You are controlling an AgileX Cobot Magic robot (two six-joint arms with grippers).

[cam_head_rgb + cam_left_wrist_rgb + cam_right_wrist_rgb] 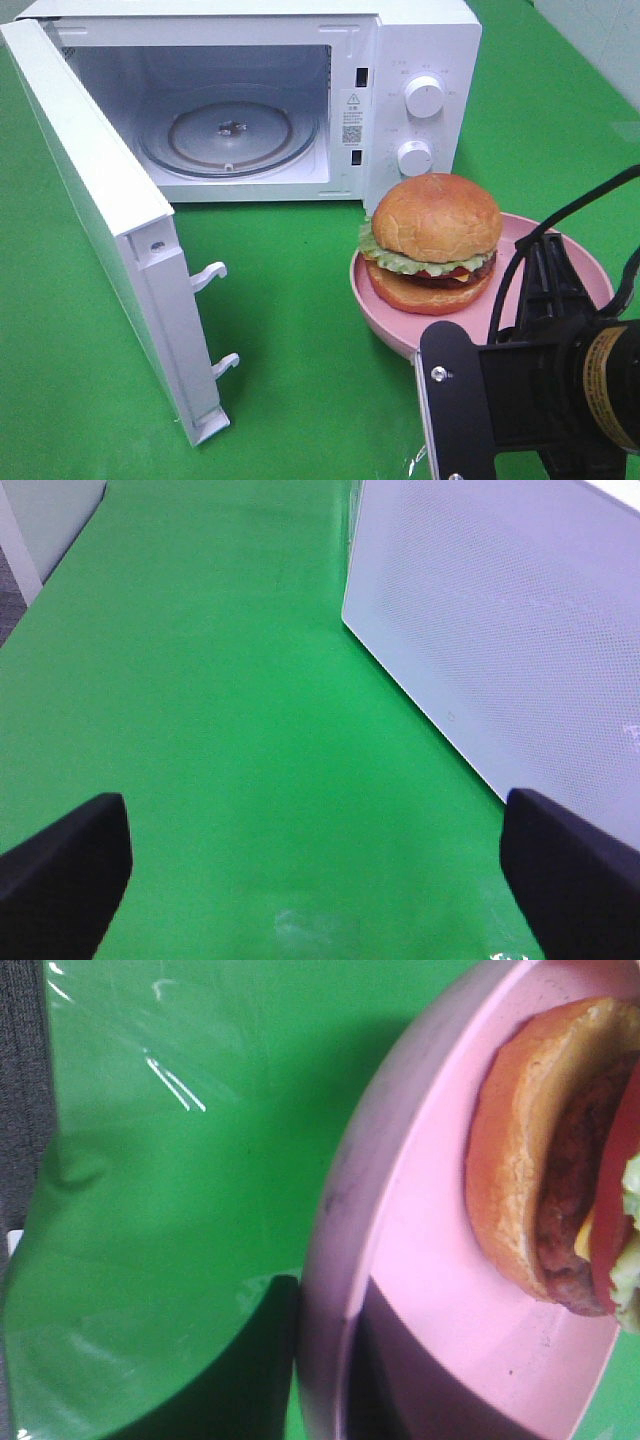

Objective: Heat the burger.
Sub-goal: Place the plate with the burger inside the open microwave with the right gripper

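Half-seen burger (515, 1160) on pink plate (420, 1260), green cloth (180, 1220) beside

Exterior high: mounted above and in front, looking down at the microwave (300, 90), its open door (100, 230) and the pink plate (400, 335); the right arm (530, 390) looms nearest.
Left wrist: well above the green tabletop (230, 730), looking along it past the door (the left end effector's (310, 880) spread fingers frame the shot).
Right wrist: pressed close to the plate rim and burger (540, 1160).
Shared: door, exterior and left wrist; plate and burger, exterior and right wrist.
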